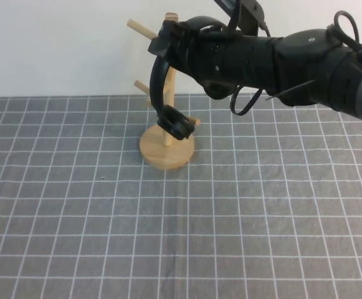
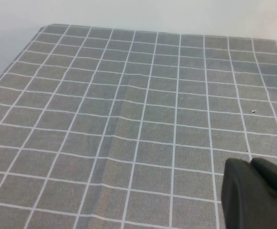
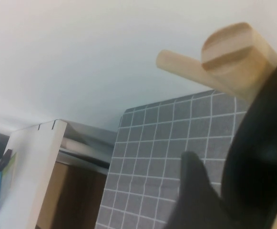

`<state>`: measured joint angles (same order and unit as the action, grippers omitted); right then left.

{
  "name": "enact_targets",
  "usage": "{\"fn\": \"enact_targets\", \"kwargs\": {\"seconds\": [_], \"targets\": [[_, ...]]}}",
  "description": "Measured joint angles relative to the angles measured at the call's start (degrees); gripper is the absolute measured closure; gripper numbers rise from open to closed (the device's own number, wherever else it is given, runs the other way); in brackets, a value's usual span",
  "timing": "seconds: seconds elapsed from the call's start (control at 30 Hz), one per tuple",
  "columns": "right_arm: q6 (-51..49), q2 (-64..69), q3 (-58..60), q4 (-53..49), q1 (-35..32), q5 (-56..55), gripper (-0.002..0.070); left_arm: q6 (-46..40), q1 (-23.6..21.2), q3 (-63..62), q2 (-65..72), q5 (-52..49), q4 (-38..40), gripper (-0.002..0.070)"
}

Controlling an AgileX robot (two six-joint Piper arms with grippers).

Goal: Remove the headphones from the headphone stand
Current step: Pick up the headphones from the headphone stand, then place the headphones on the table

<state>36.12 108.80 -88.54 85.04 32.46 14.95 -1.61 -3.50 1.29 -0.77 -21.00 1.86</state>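
desk [image 1: 75,212]: grey cloth with a white grid, filling the lower two thirds of the high view; a white wall runs behind it.

headphone stand [image 1: 166,148]: light wood, round disc base at centre of the high view, post rising toward the top edge. one peg juts to the upper left, another lower on the left side. the upper post is largely covered by the arm and headband. in the right wrist view only the post's top and one peg [image 3: 233,55] show, at upper right.

headphones [image 1: 162,93]: matte black, headband curving down the left side of the post, one ear cup [image 1: 177,126] hanging just above the base. the second cup is lost in the dark mass of the arm. in the right wrist view a broad black curve at the right edge is probably the headband, too near to make out.

right end effector [image 1: 168,38]: at the top of the stand in the upper centre of the high view, arm entering from the upper right. it sits against the headband; whether its fingers are spread or closed on the band cannot be told, black on black.

left end effector [image 2: 255,195]: out of the high view. the left wrist view shows only a dark part at lower right over bare grid cloth, fingers pressed together, holding nothing.
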Motion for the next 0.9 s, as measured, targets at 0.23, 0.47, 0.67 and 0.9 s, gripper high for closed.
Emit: {"fn": "enact_targets", "kwargs": {"seconds": [0.23, 0.47, 0.67, 0.9], "targets": [[1.6, 0.0, 0.0, 1.7, 0.0, -0.1, 0.0521, 0.0, 0.0, 0.0, 0.0, 0.0, 0.0, 0.0679], [3.6, -0.3, 0.0, 1.7, 0.0, 0.8, 0.0615, 0.0, 0.0, 0.0, 0.0, 0.0, 0.0, 0.0679], [3.6, -4.4, 0.0, -1.6, 0.0, 1.6, 0.0615, 0.0, 0.0, 0.0, 0.0, 0.0, 0.0, 0.0679], [-2.9, -12.9, 0.0, -13.1, 0.0, 5.9, 0.0615, 0.0, 0.0, 0.0, 0.0, 0.0, 0.0, 0.0679]]}}
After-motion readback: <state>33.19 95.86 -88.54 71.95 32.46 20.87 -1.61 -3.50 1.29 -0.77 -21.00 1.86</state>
